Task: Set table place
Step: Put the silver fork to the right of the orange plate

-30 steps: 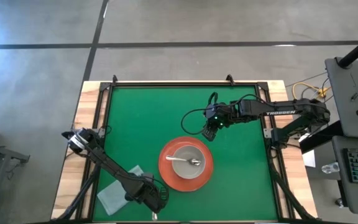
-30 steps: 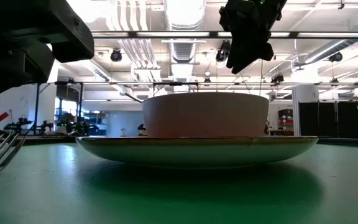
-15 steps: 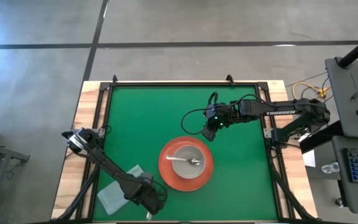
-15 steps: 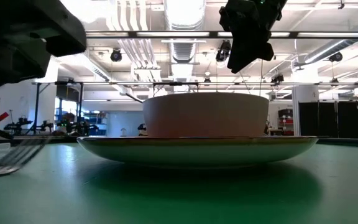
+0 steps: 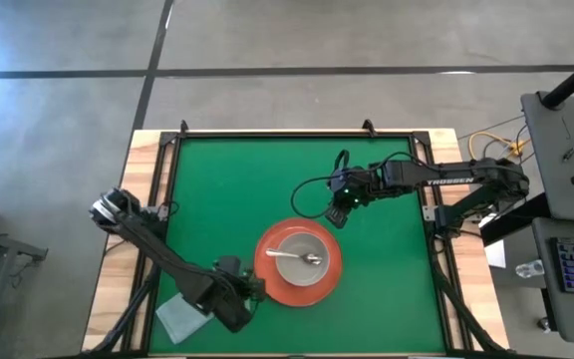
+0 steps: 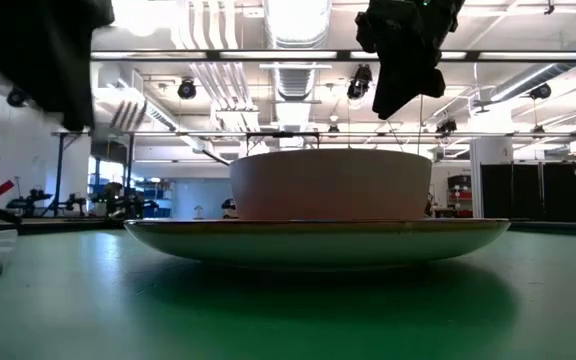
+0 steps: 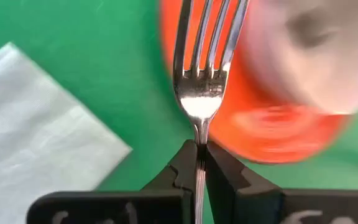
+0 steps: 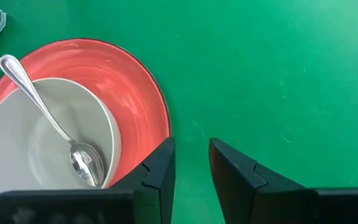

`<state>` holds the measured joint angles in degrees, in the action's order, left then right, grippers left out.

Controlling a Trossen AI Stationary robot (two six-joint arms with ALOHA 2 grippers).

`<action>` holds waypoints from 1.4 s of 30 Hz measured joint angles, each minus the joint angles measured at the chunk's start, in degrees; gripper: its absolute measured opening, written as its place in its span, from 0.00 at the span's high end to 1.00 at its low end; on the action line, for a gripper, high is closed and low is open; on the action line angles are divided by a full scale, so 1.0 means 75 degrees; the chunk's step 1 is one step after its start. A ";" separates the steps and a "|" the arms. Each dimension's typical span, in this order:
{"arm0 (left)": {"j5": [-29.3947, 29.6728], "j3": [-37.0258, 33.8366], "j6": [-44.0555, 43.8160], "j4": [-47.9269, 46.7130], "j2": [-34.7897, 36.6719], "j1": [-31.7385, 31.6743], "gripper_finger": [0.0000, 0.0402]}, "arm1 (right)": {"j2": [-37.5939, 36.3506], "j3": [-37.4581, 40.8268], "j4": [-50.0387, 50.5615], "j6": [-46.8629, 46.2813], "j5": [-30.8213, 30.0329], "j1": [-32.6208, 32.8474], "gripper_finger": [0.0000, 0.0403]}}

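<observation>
Now I have the silver fork (image 7: 201, 74) lifted off the green surface (image 5: 237, 199), pinched in the left fingers (image 7: 200, 163) beside the round orange-red plate (image 5: 335, 277); right fingers (image 8: 190, 163) hover slightly parted, empty.

Silver spoon (image 5: 301, 258) in small grey bowl (image 5: 285, 245), bowl on round orange-red plate (image 5: 333, 275); pale folded napkin (image 5: 174, 316) at plate's 8 o'clock.

Silver fork (image 7: 201, 81) pinched between black fingers (image 7: 182, 171), over plain green table (image 7: 104, 56). Orange-red plate (image 8: 138, 93) beyond, grey bowl (image 8: 30, 137), silver spoon (image 8: 48, 121). Pale blue-grey napkin (image 7: 36, 130) beside.
</observation>
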<state>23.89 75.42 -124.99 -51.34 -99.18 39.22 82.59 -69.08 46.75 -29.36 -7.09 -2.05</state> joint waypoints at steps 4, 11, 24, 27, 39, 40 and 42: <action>0.1615 0.0004 0.0122 -0.0112 0.0695 -0.0005 1.00 | 0.0000 0.0000 0.0024 -0.0126 0.0035 0.0167 0.79; 0.4560 -0.0013 0.1260 -0.0166 0.1728 -0.0530 1.00 | -0.0047 0.0000 -0.1355 -0.0480 0.0587 0.0692 0.80; 0.4667 -0.0024 0.5409 0.1852 0.2284 -0.2450 1.00 | -0.0128 0.0000 -0.4042 -0.0899 0.0972 0.1277 0.69; 0.4405 -0.0027 0.6134 0.2598 0.2166 -0.2756 1.00 | -0.0128 0.0000 -0.4038 -0.0818 0.0110 0.1476 0.67; 0.4065 -0.0027 0.8211 0.5265 0.2014 -0.3085 1.00 | -0.0128 0.0000 -0.3934 -0.0555 -0.1468 0.1691 0.61; 0.4066 -0.0027 0.8330 0.5340 0.2019 -0.3085 1.00 | -0.0128 0.0000 -0.3922 -0.0556 -0.1469 0.1691 0.61; 0.4061 -0.0021 0.8529 0.5544 0.2029 -0.3085 1.00 | -0.0128 0.0000 -0.3921 -0.0555 -0.1469 0.1691 0.60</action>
<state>54.35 75.26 -61.03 -9.76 -83.96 16.08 81.62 -69.08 17.34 -33.52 -18.11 10.63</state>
